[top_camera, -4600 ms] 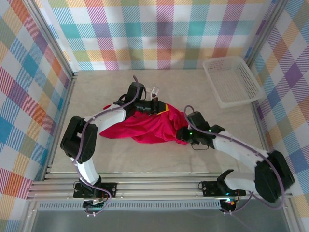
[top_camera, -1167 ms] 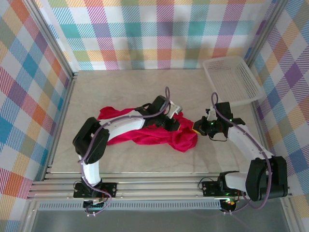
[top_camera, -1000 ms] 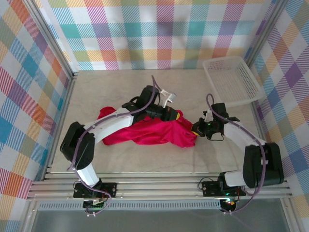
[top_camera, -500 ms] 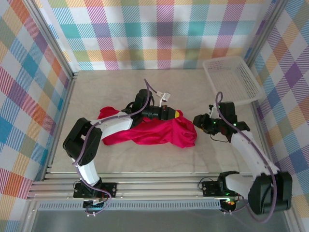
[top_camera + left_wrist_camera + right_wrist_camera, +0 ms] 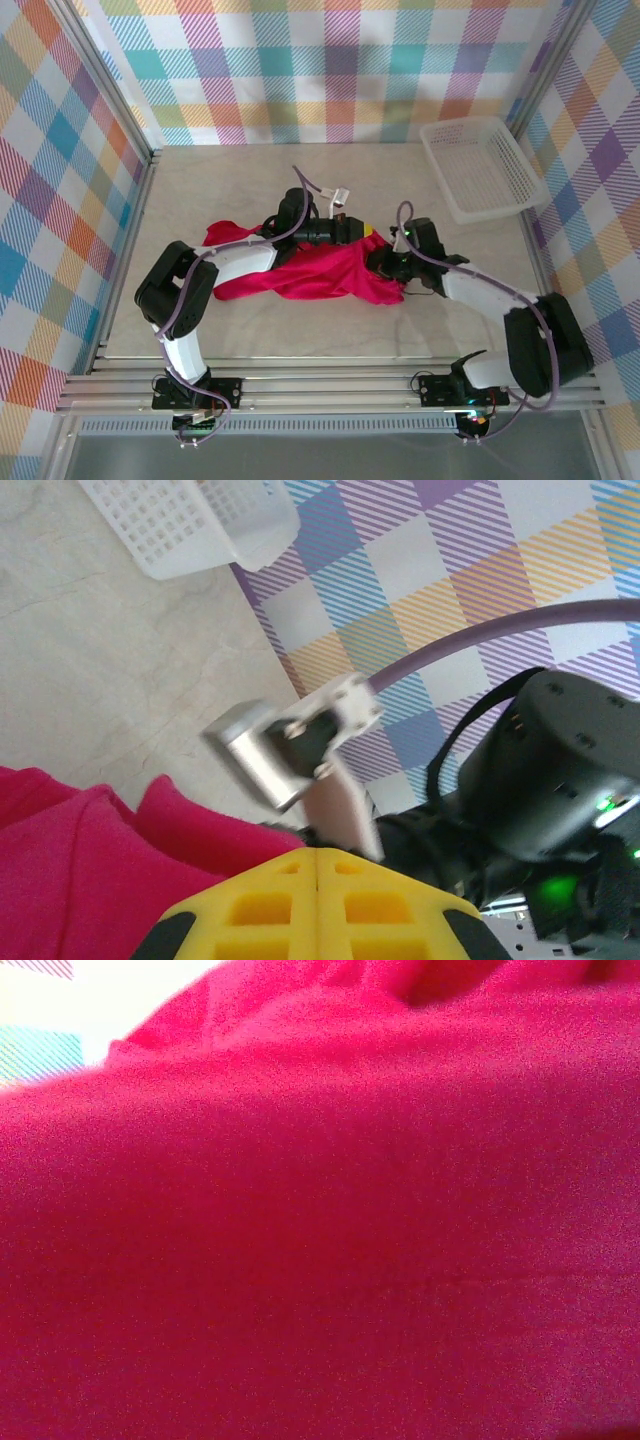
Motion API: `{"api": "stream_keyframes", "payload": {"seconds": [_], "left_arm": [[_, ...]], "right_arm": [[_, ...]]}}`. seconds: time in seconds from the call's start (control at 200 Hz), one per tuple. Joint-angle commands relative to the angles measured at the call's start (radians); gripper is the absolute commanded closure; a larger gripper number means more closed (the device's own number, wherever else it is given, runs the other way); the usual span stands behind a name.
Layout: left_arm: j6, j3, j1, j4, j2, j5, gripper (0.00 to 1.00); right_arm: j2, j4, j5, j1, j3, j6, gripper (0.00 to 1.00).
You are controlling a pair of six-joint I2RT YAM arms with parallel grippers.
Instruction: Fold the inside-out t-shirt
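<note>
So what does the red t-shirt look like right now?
The t-shirt is plain crimson, soft and wrinkly. It lies bunched in a long crumpled heap on the table, not folded yet. The left fingers, shut, sit at its far edge, and the right arm pokes into its right end.

High rear overview; wrist cameras near t-shirt

Crimson t-shirt, white basket — pastel plaid walls.

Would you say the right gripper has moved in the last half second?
Yes: the right gripper moved left, away from the basket, to the edge of the t-shirt.
</note>
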Motion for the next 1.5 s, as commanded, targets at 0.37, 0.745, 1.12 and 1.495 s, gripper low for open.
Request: {"api": "stream_keyframes", "payload": {"seconds": [0.37, 0.745, 1.12, 1.495], "left_arm": [[-0.075, -0.034, 0.045, 0.153, 0.022, -0.047, 1.00], [-0.061, -0.064, 0.049, 0.143, 0.010, -0.043, 1.00], [-0.068, -0.056, 0.049, 0.138, 0.002, -0.041, 1.00], [-0.047, -0.062, 0.057, 0.108, -0.029, -0.038, 1.00]], "right_arm": [[-0.126, 0.009, 0.253, 0.133, -0.107, 0.034, 0.26], [-0.351, -0.172, 0.288, 0.133, -0.007, -0.062, 0.64], [-0.109, 0.014, 0.254, 0.133, 0.038, -0.078, 0.57], [0.051, -0.126, 0.567, 0.133, 0.071, -0.004, 0.63]]}}
